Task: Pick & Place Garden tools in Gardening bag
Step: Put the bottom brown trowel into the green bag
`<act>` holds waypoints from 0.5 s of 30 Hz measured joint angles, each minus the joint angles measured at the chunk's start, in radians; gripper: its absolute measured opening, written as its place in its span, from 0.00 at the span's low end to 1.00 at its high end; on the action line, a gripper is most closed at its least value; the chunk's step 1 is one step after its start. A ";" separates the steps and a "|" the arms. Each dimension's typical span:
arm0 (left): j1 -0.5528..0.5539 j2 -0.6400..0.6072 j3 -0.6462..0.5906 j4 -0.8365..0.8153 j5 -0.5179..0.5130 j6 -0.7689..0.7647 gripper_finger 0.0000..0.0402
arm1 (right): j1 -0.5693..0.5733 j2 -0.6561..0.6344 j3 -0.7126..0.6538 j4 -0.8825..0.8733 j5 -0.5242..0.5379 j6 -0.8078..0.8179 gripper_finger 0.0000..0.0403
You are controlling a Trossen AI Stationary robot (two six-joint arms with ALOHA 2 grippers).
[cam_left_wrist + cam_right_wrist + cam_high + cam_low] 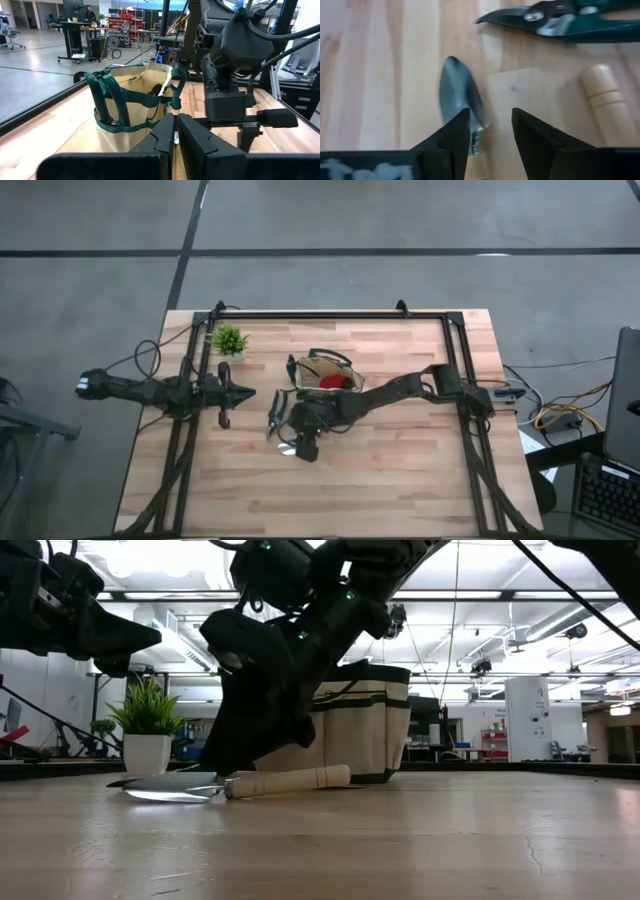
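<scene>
trowel [232,783] lay flat by the gardening bag [362,722] | my right gripper [490,131] hung over it, fingers apart, gripping nothing | left gripper [174,131] clenched empty

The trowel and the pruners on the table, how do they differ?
The trowel has a rounded, shiny scoop blade and a pale wooden handle; the pruners have pointed grey jaws and dark green grips. The right gripper hangs open right over the trowel, while the pruners lie untouched beside it. Both lie flat on the wooden table.
</scene>
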 joint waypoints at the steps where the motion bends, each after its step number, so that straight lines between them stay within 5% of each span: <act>1: 0.000 0.000 0.000 0.000 0.000 0.000 0.08 | 0.003 0.000 0.000 0.001 -0.007 -0.011 0.33; 15: 0.000 0.000 0.000 0.000 0.000 0.000 0.08 | 0.014 0.063 0.004 0.062 -0.029 -0.067 0.26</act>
